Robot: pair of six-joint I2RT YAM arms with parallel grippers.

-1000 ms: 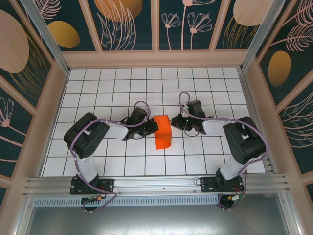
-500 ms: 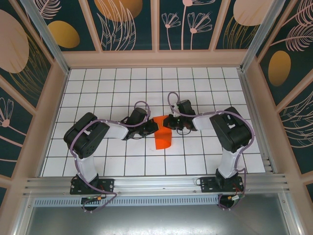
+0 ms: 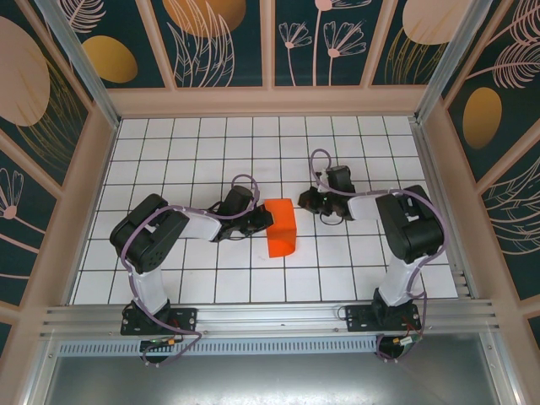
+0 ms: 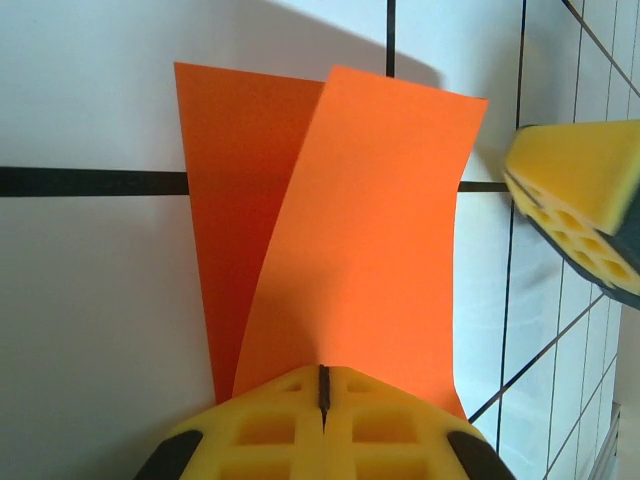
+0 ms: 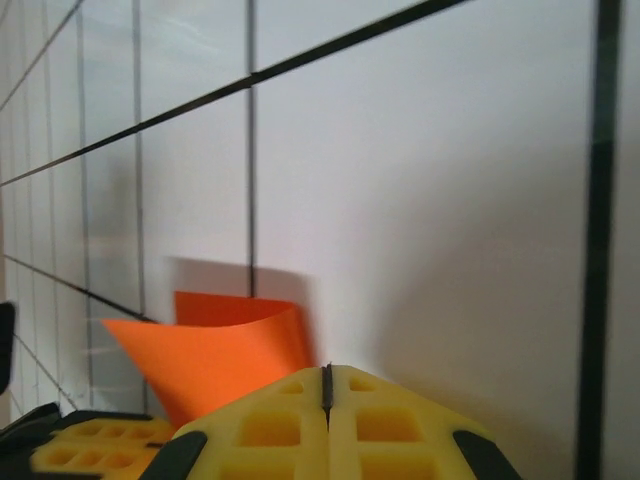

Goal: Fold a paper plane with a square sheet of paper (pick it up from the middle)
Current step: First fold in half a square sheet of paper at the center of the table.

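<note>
**Inspector:** Position and condition of the work item?

**Assistant:** The sheet of paper [image 3: 281, 228], bright orange-red, lies about the middle of the white tiled surface [image 3: 169, 143], slightly closer to the near edge than to the far one. It is doubled over on itself. A darker lower layer lies flat on the tiles. A brighter upper layer curves up off it and sits skewed, so the edges do not line up.

**Inspector:** Left end effector?

**Assistant:** The left gripper [image 4: 323, 380] is at the paper's left edge. Its jaws are fully closed, the yellow pads meeting along one thin seam. The tips touch the upper layer where it bends. I cannot tell whether any paper is caught between the pads or is merely pressed under them.

**Inspector:** Right end effector?

**Assistant:** The right gripper [image 5: 327, 378] also has its jaws fully closed, pad against pad, and it holds nothing. It stands low over bare tiles near the far right corner of the paper, apart from it. From its wrist camera the raised orange layer shows ahead and to the left, with white tile between.

**Inspector:** Contact between the two effectors?

**Assistant:** None. They face each other across the paper, and it is between them.
</note>
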